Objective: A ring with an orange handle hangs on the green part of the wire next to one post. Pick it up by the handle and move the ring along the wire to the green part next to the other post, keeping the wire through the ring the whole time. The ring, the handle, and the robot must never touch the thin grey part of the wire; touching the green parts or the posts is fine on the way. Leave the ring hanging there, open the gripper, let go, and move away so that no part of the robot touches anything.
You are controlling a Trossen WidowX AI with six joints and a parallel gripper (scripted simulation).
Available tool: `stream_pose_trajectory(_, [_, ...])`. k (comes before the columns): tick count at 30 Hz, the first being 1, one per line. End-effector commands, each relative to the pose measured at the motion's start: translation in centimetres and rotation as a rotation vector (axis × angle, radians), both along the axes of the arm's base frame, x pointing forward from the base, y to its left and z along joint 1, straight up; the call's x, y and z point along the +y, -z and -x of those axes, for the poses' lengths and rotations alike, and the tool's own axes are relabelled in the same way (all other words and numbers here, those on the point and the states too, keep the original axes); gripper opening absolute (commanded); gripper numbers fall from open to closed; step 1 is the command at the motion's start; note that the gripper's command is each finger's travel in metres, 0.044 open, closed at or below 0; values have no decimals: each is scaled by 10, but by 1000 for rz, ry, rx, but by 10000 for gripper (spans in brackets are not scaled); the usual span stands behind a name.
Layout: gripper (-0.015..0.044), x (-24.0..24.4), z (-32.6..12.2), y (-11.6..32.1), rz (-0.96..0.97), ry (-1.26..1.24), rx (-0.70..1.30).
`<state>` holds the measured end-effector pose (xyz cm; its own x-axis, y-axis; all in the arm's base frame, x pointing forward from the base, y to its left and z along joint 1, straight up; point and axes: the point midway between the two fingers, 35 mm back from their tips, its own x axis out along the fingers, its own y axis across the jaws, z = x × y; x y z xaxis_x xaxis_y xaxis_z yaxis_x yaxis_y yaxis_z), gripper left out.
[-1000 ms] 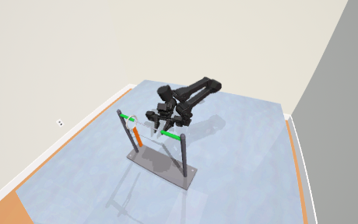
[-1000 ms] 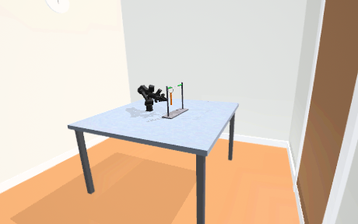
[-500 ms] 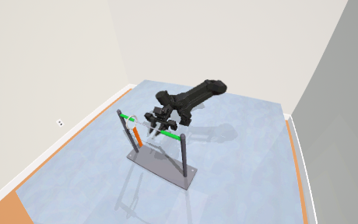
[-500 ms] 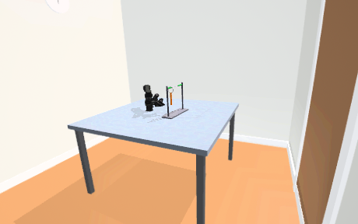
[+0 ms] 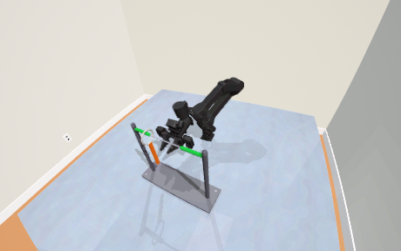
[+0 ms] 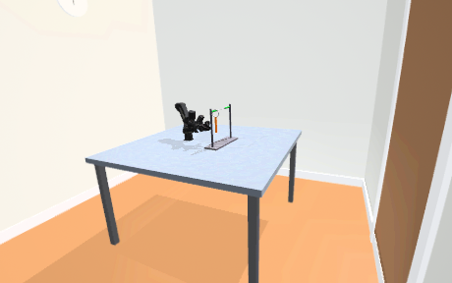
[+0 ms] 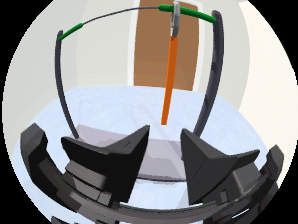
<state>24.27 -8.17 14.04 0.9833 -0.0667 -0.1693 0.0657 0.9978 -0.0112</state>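
Top view: I see the ring [image 5: 148, 133] on the left green section [image 5: 142, 132] by the left post [image 5: 138, 141], orange handle [image 5: 153, 154] hanging down, gripper [image 5: 173, 146] just right of it. Exterior view adds only the table [image 6: 236, 169] under the rig. On wrist I get the fingers part-spread with nothing between them, handle beyond and apart.

Desk [image 6: 246, 162]: pale blue top, dark grey legs, standing on orange floor [image 6: 319, 231]. Directly on it: grey base plate [image 5: 174, 182] carrying two posts, and the robot arm's base [image 6: 189, 137] just beside the plate.
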Motion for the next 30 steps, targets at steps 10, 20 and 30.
stream_pose_trajectory(10, [160, -3, -7, -3, -4, 9, -6])
stream_pose_trajectory(20, [160, -5, -20, -3, -4, 9, -6])
stream_pose_trajectory(30, [160, -7, -35, -2, -4, 9, -7])
